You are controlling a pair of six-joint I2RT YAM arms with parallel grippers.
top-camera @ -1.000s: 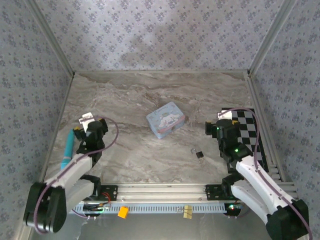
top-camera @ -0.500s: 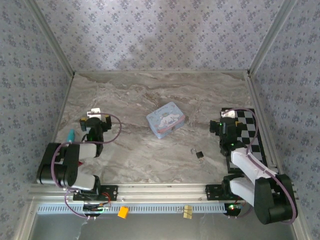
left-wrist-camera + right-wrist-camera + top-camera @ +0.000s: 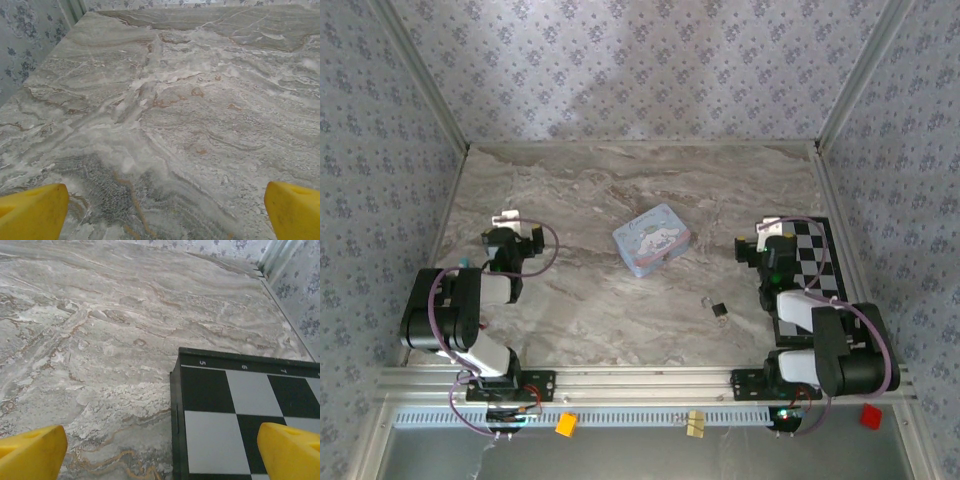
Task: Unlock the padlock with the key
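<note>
The padlock [image 3: 720, 310] is a tiny black square lying on the marble table, right of centre and towards the front. A slim dark bit that looks like the key [image 3: 704, 300] lies just left of it. My left gripper [image 3: 507, 232] hovers low at the left side of the table, far from both. In the left wrist view the left gripper [image 3: 165, 215] is open, its yellow fingertips [image 3: 32, 212] wide apart over bare marble. My right gripper [image 3: 766, 242] is right of the padlock and further back, and the right gripper [image 3: 165, 452] is open over a checkerboard's left edge.
A light-blue tin [image 3: 652, 240] with a cartoon picture lies mid-table, behind the padlock. A black-and-white checkerboard [image 3: 817, 262] lies flat along the right wall, also under the right gripper as the checkerboard [image 3: 240, 415]. Patterned walls close in three sides. Both arms are folded near their bases.
Both arms have folded back over their bases, their elbows drawn in. Each gripper stayed on its own side and shifted only slightly. Padlock, key and tin have not moved.
</note>
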